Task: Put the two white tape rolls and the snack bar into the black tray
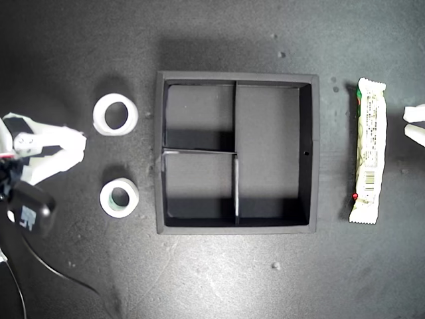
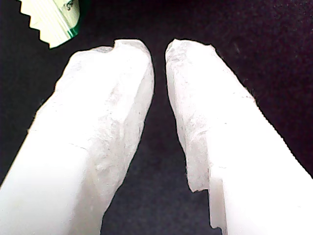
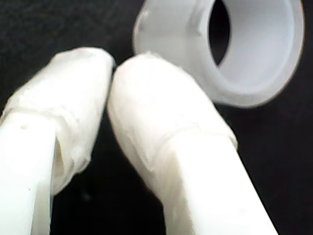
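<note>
The black tray [image 1: 315, 199] sits mid-table with all three compartments empty. Two white tape rolls lie beside it on the exterior view's left: a plain one [image 1: 101, 114] and, nearer, one with a greenish core [image 1: 106, 199]. My second gripper [image 1: 81, 143] is shut with nothing held, its tips just short of the plain roll [image 3: 254, 73]. The snack bar [image 1: 368, 149] lies lengthwise off the tray on the exterior view's right. My first gripper [image 1: 410, 125] stands slightly open beside the bar, whose crimped end [image 2: 54, 17] shows past the fingertips. Nothing is between its fingers.
The whole surface is a black mat [image 1: 219, 279] with a few small specks. A black camera module [image 1: 30, 209] and its cable [image 1: 60, 269] trail from the arm on the exterior view's left.
</note>
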{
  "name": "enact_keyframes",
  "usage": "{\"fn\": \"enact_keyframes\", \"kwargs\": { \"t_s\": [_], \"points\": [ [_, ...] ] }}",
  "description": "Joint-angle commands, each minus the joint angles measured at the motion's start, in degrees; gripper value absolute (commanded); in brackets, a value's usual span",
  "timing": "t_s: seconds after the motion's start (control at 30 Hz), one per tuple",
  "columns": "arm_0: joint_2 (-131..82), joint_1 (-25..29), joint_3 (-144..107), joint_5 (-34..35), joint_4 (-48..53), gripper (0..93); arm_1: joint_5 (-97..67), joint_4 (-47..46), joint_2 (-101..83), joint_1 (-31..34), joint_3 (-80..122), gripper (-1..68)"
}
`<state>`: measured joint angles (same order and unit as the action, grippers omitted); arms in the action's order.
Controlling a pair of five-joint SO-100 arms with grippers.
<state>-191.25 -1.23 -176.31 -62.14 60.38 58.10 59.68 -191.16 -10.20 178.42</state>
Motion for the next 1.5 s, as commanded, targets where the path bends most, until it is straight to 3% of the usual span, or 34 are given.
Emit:
{"fn": "enact_keyframes", "kwargs": {
  "t_s": [0.0,0.23,0.37,0.57,0.7,0.87,1.1,1.3,1.47],
  "points": [
    [-2.81,0.53,-3.43,3.34,-2.11,0.4,-5.36,-1.58,-0.70,-0.62,-0.97,0.5],
    [-2.81,2.90,-3.43,9.84,-5.36,4.1,-18.11,2.02,-0.62,0.26,-8.35,17.5],
    [-2.81,4.83,-3.34,13.01,-7.12,6.3,-23.29,3.08,0.00,1.32,-12.13,23.4],
    [-2.81,6.42,-3.52,14.33,-8.61,7.0,-29.27,0.70,1.05,0.35,-17.14,23.3],
    [-2.81,6.33,-3.52,14.24,-8.61,7.1,-30.23,-1.76,18.46,-0.62,-27.86,22.9],
    [-2.81,6.42,-3.52,14.59,-8.61,7.2,-32.52,6.50,42.28,-0.70,-46.76,23.9],
    [-2.81,6.42,-3.52,14.33,-8.61,7.3,-31.99,12.57,73.65,5.19,-61.79,27.7],
    [-2.81,6.42,-3.52,13.97,-8.53,7.3,-31.03,19.78,84.73,8.09,-68.99,24.5],
    [-2.81,7.12,-2.55,17.84,-9.84,6.2,-30.15,21.45,86.31,11.07,-70.05,24.6]
  ]
}}
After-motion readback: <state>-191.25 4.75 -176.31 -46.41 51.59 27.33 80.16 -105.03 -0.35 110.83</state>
